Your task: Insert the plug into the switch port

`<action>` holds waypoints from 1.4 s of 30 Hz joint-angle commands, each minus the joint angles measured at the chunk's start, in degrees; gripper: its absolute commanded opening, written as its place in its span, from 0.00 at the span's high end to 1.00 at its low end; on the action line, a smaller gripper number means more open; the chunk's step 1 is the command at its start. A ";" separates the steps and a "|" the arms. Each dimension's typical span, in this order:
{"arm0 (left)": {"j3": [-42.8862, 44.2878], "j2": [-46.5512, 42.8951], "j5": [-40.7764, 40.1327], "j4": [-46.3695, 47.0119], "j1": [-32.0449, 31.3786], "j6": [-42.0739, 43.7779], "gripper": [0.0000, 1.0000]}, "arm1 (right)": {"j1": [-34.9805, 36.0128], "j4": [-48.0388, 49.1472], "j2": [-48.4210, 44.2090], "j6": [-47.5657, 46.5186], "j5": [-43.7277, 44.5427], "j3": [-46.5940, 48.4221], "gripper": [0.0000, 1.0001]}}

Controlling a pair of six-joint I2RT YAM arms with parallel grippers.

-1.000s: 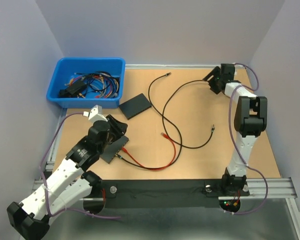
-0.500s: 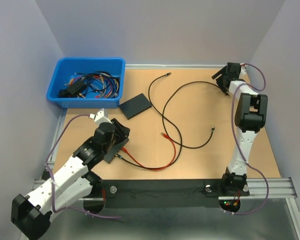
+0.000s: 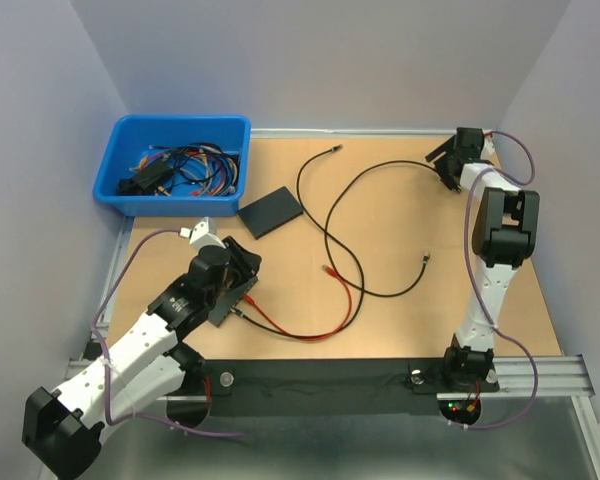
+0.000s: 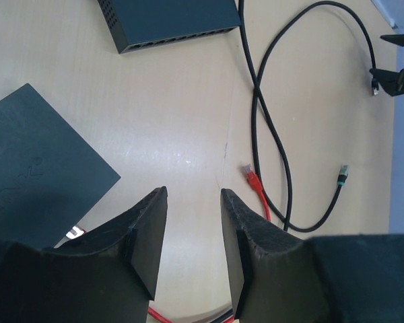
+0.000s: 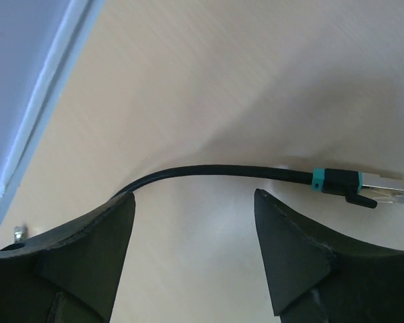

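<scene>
Ana: Both arms have shifted since a second ago. The left arm (image 3: 150,335) has brought its wrist further over the near switch (image 4: 34,168), and the right arm (image 3: 498,230) has reached on toward the far right corner. Over the last half second hardly anything has changed.

Ben: How do the jaws stand?

Ana: The left jaws are narrowly apart with nothing between them, mostly bare counter (image 3: 400,320) showing in the gap. The right jaws are wide and straddle a black cable (image 5: 209,169) without touching it.

Ben: Count the rest, nearest first.

Ana: There are two switches. The near one is partly under the left wrist, and the far switch (image 3: 270,211) lies further back. One red cable (image 3: 320,335) reaches the near switch, with its free red plug (image 4: 251,176) out on the counter. Four black ends show: the middle black plug (image 3: 425,257), the far black plug (image 3: 336,149), one at the right jaws, and one at the near switch. One blue bin (image 3: 160,204) of tangled cables sits in the far left corner.

Ben: Where is the plug?

Ana: The plug (image 5: 363,183) lies flat on the counter, just to one side of the right jaws' gap and well apart from both switches.
</scene>
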 commanded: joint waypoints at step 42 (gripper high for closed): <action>-4.39 1.95 0.86 3.46 0.59 0.82 0.52 | -0.55 4.84 11.95 9.72 -0.42 5.33 0.35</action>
